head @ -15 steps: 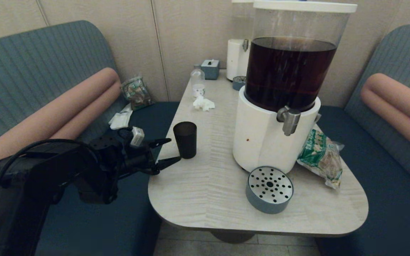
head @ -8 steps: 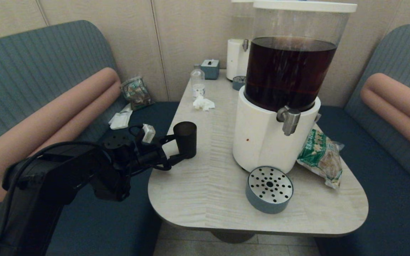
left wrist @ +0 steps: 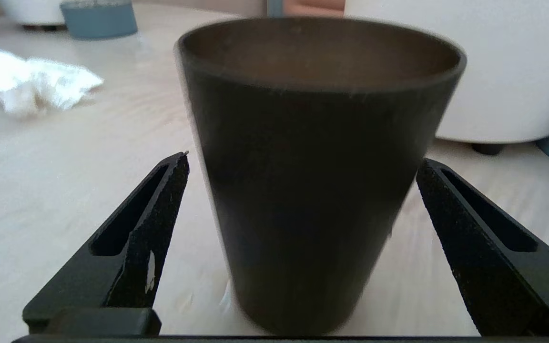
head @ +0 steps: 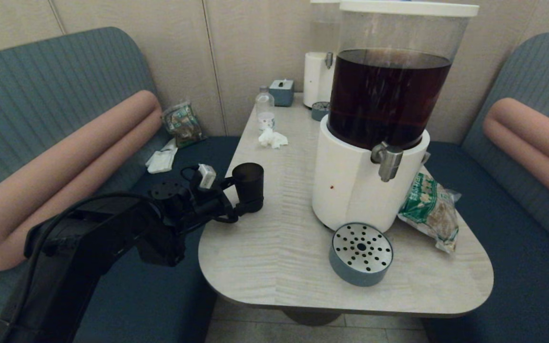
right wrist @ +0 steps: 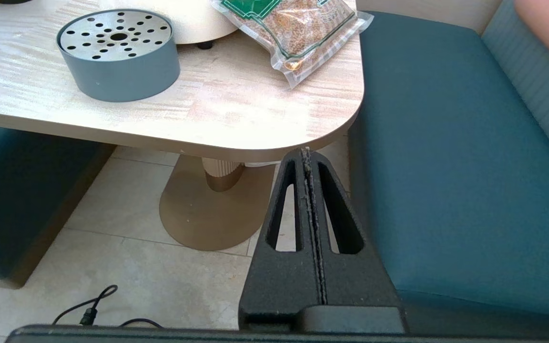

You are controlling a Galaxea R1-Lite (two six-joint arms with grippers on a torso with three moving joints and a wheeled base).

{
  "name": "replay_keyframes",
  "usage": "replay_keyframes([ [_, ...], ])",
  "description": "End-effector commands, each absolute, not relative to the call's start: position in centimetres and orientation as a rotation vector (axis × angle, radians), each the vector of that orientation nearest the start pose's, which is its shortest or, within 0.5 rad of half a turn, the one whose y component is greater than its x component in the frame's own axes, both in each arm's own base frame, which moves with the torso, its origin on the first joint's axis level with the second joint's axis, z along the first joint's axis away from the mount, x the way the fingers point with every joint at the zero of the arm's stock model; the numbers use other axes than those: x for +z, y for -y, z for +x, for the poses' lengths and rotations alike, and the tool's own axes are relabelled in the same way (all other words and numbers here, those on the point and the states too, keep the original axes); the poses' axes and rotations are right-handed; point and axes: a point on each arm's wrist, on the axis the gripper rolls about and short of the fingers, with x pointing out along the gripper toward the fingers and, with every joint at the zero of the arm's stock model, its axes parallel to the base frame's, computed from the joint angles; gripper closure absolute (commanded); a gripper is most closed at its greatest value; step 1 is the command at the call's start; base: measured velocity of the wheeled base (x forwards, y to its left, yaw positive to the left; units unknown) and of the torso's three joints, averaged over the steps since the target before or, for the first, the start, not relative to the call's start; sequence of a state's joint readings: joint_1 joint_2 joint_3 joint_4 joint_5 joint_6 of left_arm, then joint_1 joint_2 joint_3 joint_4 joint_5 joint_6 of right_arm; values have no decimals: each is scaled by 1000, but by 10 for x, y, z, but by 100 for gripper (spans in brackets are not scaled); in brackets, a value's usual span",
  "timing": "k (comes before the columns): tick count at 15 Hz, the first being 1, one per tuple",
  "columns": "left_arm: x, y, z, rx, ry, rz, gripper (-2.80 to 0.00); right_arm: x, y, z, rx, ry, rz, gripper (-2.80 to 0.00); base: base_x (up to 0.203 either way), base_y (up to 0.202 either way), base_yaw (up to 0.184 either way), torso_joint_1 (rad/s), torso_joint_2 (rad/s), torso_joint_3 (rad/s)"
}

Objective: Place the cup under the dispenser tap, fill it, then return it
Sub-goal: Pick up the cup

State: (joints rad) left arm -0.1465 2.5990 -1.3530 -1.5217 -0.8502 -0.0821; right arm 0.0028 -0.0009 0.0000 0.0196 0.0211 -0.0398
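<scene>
My left hand [left wrist: 303,162] is open wide w/ the cup [left wrist: 312,166] in between, not squeezing yet, so I can grab it.

The big white-based dispenser with clear tank [head: 379,95] is cut off at twelve o'clock in the head view. Behind it, the slimmer white dispenser [head: 316,78] is half hidden, its tap perhaps visible.
</scene>
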Motion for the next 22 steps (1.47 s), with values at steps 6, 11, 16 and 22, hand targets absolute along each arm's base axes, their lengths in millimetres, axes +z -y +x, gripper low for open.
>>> replay_keyframes([
  [6,34,97,479,-969,263,0,-280,73,0,-23,25,-19,-40,0,0,0,0,0,0,0],
  [11,32,100,482,-945,259,-31,0,73,0,-23,25,-20,-40,0,0,0,0,0,0,0],
  [16,35,103,479,-951,259,-32,0,73,0,-23,25,-21,-40,0,0,0,0,0,0,0],
  [22,65,102,450,-960,222,-40,0,73,0,-23,25,-21,-40,0,0,0,0,0,0,0],
])
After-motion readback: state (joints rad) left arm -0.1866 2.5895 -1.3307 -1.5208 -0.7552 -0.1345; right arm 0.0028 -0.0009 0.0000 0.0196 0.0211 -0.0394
